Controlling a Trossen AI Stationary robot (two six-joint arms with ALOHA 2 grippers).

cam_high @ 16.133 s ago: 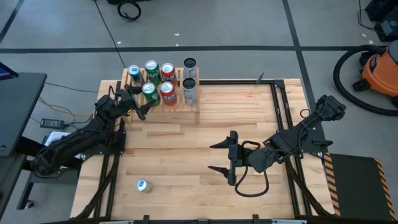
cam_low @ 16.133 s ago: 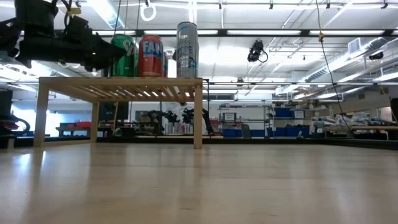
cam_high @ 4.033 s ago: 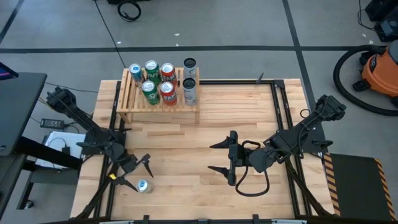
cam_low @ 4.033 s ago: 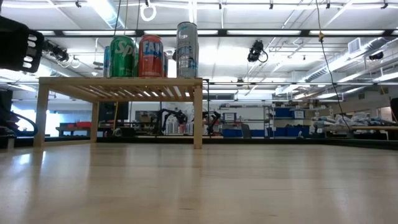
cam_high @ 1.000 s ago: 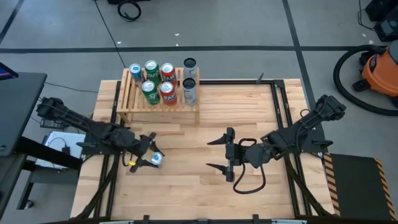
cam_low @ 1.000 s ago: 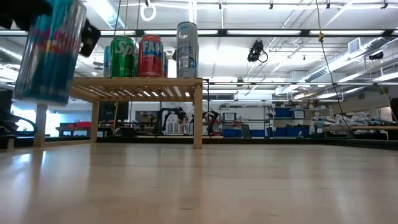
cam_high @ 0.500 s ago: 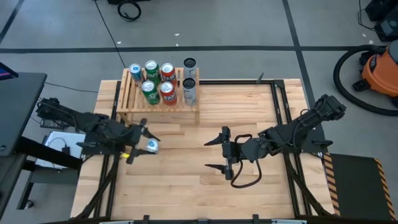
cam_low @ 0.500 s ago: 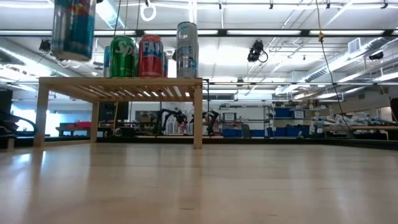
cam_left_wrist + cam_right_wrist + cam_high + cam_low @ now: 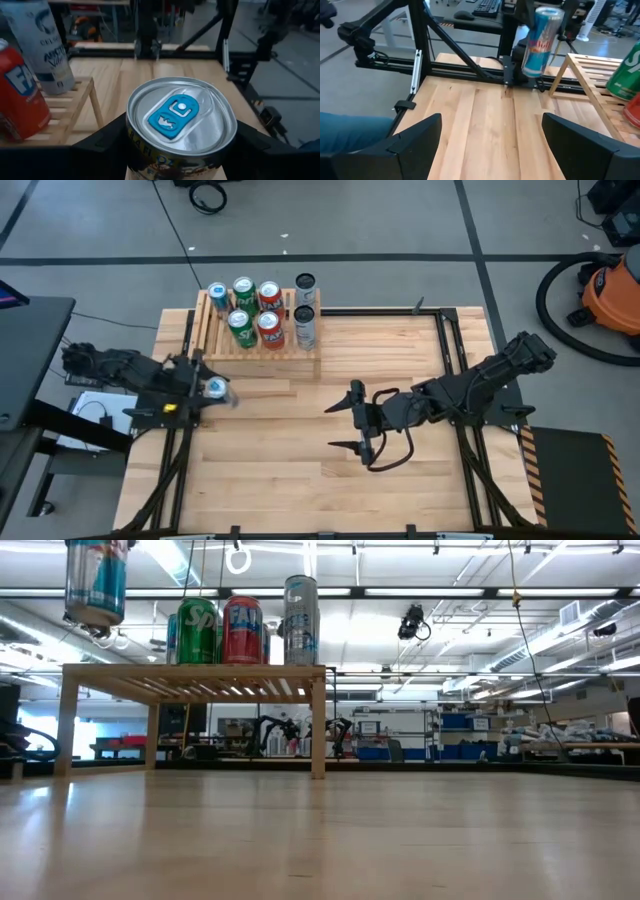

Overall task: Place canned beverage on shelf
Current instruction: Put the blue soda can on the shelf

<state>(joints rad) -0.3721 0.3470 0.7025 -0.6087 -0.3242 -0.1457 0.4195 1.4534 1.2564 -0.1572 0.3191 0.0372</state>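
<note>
A blue canned beverage (image 9: 214,388) hangs in my left gripper (image 9: 208,389), just off the near left corner of the shelf (image 9: 258,348). The low view shows the beverage can (image 9: 95,580) higher than the shelf top (image 9: 190,672). Several cans (image 9: 256,310) stand upright on the slats; the near left corner (image 9: 212,332) is bare. My right gripper (image 9: 350,423) stands open over the middle of the table, with nothing between its fingers. My left gripper pinches the can's side wall just under the top rim (image 9: 131,137), one finger (image 9: 102,142) on either side. The fingers come about level from the table's left. The can is lifted clear, nearly upright, tab end (image 9: 176,116) up.
Black frame rails (image 9: 452,350) run along the table's left and right sides. Bare wood (image 9: 300,480) fills the near half of the table. An orange vacuum (image 9: 612,290) stands on the floor beyond the right edge.
My left gripper, now shut on the blue can, has risen and drawn back toward the table's far left, to beside the shelf's near left corner. The can has gone from below the shelf top to above it. My right gripper has swung a little toward the left.
</note>
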